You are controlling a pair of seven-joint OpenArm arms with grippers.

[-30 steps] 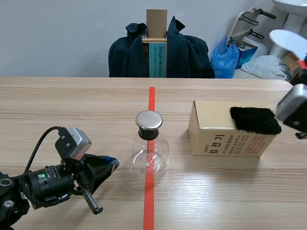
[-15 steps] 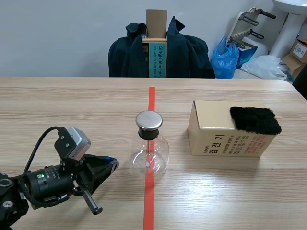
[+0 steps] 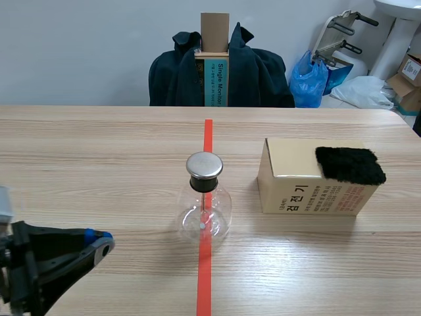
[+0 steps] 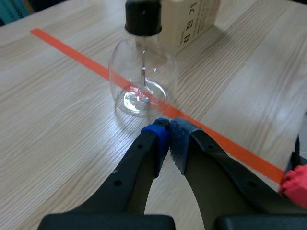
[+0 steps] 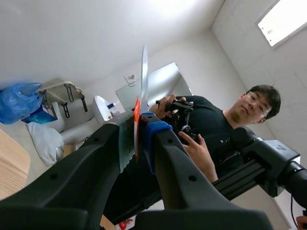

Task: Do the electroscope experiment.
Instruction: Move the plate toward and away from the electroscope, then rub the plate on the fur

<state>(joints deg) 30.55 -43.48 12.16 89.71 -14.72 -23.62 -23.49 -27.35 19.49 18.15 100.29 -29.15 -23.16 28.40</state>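
Observation:
The electroscope, a clear glass flask (image 3: 204, 212) with a metal cap (image 3: 204, 165), stands on the red tape line at mid-table. A black fur cloth (image 3: 350, 164) lies on the cardboard box (image 3: 296, 191) to its right. My left gripper (image 3: 99, 241) is low at the left, shut on nothing. In the left wrist view its fingertips (image 4: 168, 139) meet just short of the flask (image 4: 143, 76). My right gripper (image 5: 136, 132) points slightly upward from level, shut on a thin white disc (image 5: 144, 72) seen edge-on, with an orange-red part between the pads. It is out of the scene view.
A chair draped with a dark coat (image 3: 220, 72) stands behind the table. Blue and white bags (image 3: 316, 79) lie at the back right. A person holding a device (image 5: 192, 129) appears beyond the right gripper. A red object (image 4: 295, 184) sits beside the left gripper.
The right arm, holding the white disc, has left the scene view. The left arm has drawn back toward the lower left corner and turned.

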